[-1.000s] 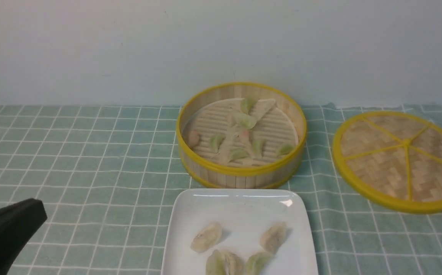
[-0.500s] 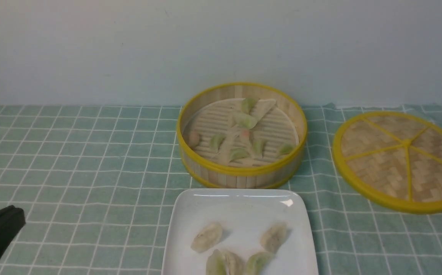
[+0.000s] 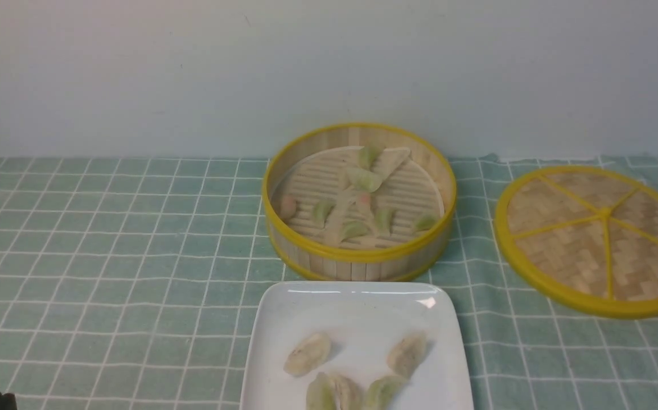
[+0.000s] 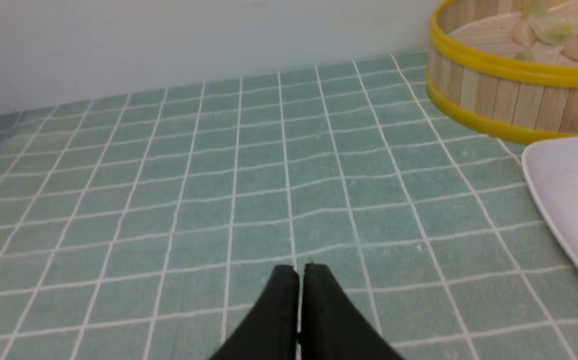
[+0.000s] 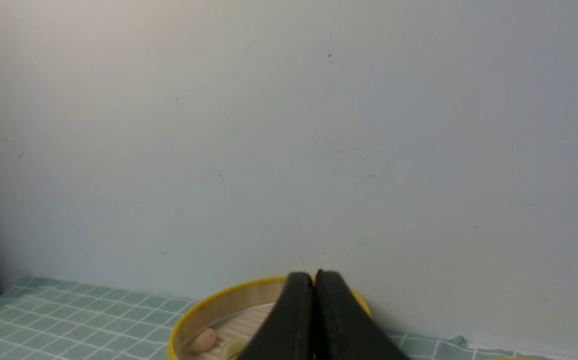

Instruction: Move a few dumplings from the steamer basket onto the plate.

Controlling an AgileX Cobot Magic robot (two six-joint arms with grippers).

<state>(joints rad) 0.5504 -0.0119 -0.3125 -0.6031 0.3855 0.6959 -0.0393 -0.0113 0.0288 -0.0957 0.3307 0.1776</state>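
plate point(image 3: 357, 310): bottom middle, right below the basket so carries are short, about five dumplings point(image 3: 308, 353) on it
basket point(image 3: 357, 257): center, several left inside
left gripper point(image 4: 299, 272): pinched closed, empty
right gripper point(image 5: 313, 279): same, parked

wall point(image 3: 192, 74): plain pale grey-blue, ahead of me | desk point(image 3: 107, 256): green cloth, white grid lines | light: soft, even
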